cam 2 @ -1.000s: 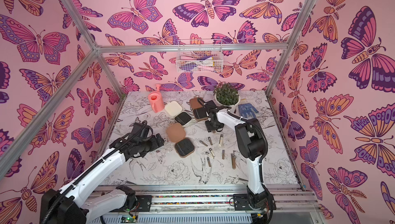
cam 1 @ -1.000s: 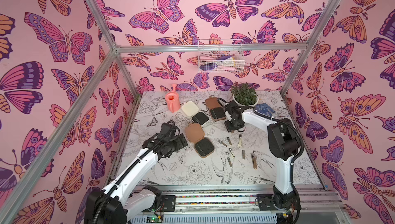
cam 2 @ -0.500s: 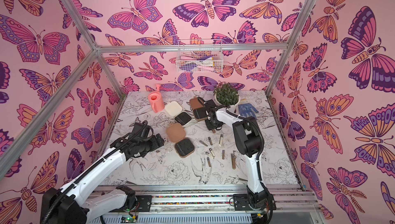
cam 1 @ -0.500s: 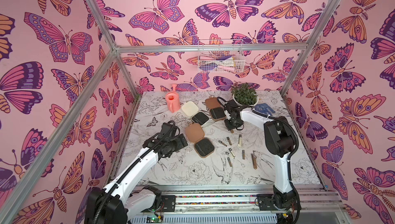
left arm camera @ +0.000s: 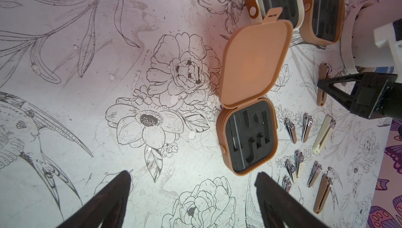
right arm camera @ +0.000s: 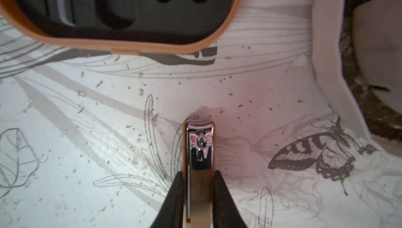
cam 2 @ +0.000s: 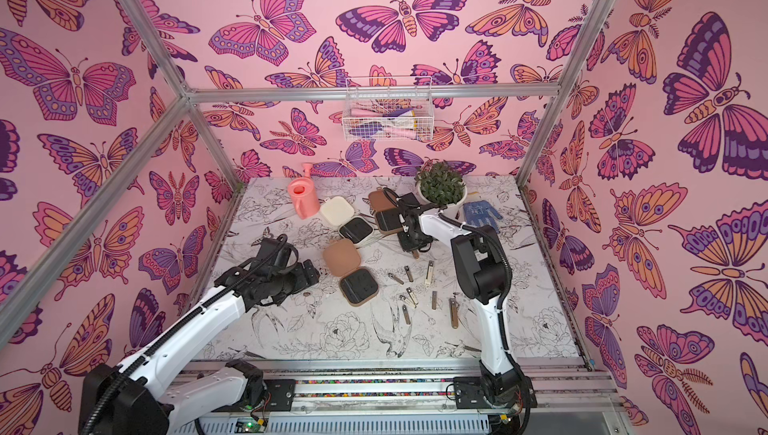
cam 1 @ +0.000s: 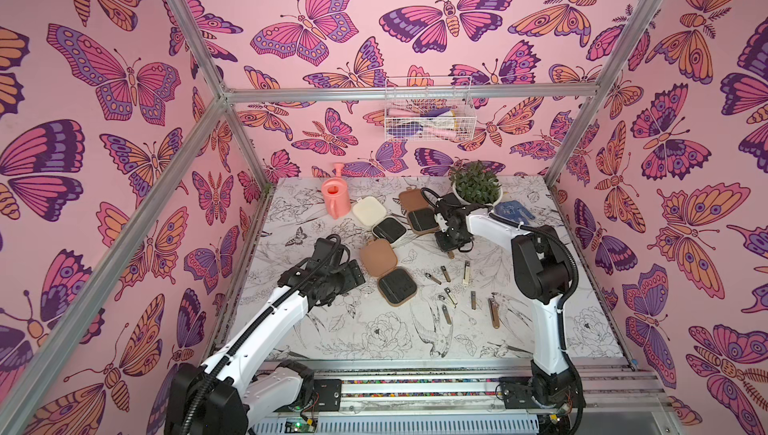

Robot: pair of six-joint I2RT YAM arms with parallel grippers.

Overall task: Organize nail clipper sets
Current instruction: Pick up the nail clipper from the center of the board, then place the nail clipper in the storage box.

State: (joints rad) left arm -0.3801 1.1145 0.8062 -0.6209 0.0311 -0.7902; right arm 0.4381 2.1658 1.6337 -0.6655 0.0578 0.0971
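Pink walls [cam 1: 415,59] carry purple-and-orange butterflies; white table [cam 1: 332,329] bears black floral line-drawings. Tan cases [cam 1: 378,256] and cream case [cam 1: 368,211] are black-lined; nail clipper [right arm camera: 200,150] brown with silver head.

- Pink plastic watering can [cam 1: 335,201]: upright at rear of table, well beyond left gripper [cam 1: 353,276] jaws.
- Green leafy plant in white round pot [cam 1: 476,183]: near right gripper [cam 1: 451,245] jaws, on their far side.
- Blue dotted fabric glove [cam 1: 513,212]: flat, just beside pot, outboard of right jaws.
- White wire basket [cam 1: 429,134]: on rear rail, high above both jaws; pink and purple contents unclear.
- White tabletop with black floral line print [cam 1: 332,329]: beneath both jaws.
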